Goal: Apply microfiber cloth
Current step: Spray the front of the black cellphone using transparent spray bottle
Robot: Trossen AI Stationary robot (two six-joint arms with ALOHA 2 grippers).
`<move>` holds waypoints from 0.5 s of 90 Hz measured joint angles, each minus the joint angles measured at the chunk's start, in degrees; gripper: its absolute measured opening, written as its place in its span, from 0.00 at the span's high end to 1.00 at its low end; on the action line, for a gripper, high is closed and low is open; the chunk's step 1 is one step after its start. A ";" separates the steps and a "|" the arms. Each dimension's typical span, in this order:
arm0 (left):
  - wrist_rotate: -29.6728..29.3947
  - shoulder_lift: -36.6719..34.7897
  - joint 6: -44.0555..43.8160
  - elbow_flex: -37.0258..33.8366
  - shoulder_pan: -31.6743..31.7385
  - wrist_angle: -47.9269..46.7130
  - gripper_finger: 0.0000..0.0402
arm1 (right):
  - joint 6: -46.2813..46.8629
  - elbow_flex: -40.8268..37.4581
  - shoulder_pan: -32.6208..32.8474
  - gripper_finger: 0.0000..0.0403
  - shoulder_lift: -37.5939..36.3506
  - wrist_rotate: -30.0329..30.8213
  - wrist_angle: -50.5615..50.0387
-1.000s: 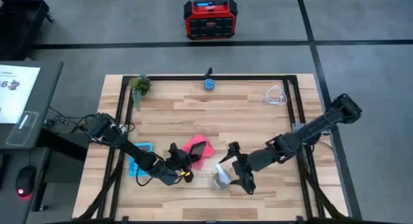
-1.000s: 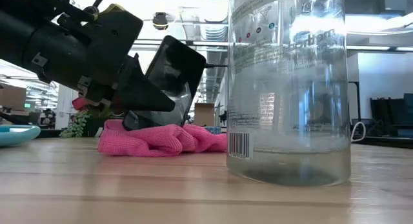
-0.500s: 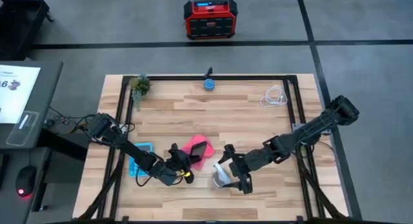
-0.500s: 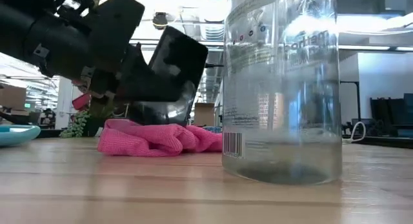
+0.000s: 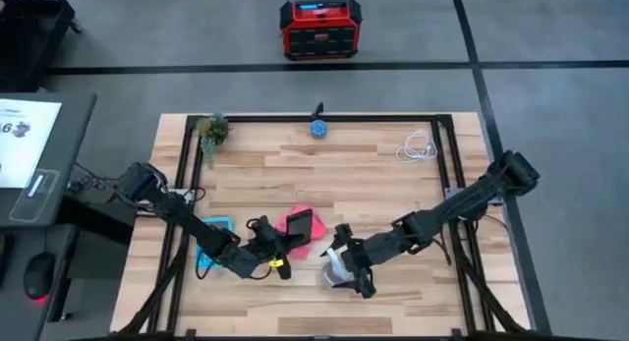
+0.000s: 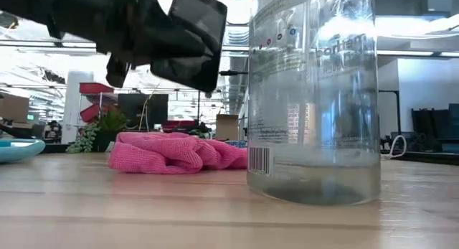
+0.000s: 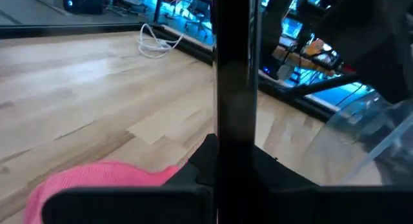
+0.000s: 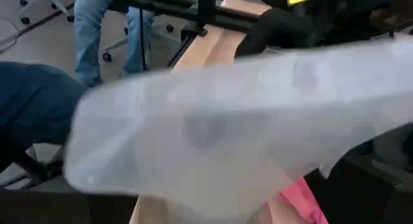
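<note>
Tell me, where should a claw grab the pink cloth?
Probably from above, on the raised folds of the microfiber cloth. It lies bunched on the table, so its puffy ridges offer something to pinch. The left claw holds the black phone above it.

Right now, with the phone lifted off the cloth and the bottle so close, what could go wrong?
The left gripper holds the black phone in the air above the pink microfiber cloth. If the grip slips, the phone could drop past the cloth onto the wood table.

The right gripper is at the clear bottle, close beside the phone and cloth. A sideways move by either arm could bump the other or tip the bottle.
</note>
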 joint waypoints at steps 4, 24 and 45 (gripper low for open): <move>-0.01 -0.05 0.95 0.00 0.00 0.65 0.98 | 0.01 0.01 0.11 0.09 -0.10 0.02 1.50; -0.01 -0.05 2.00 0.00 0.00 1.15 0.98 | -0.16 0.04 0.15 0.09 -0.16 0.07 3.64; -0.01 -0.05 2.96 0.00 0.00 3.40 0.98 | 2.84 0.04 0.15 0.13 0.01 0.20 3.41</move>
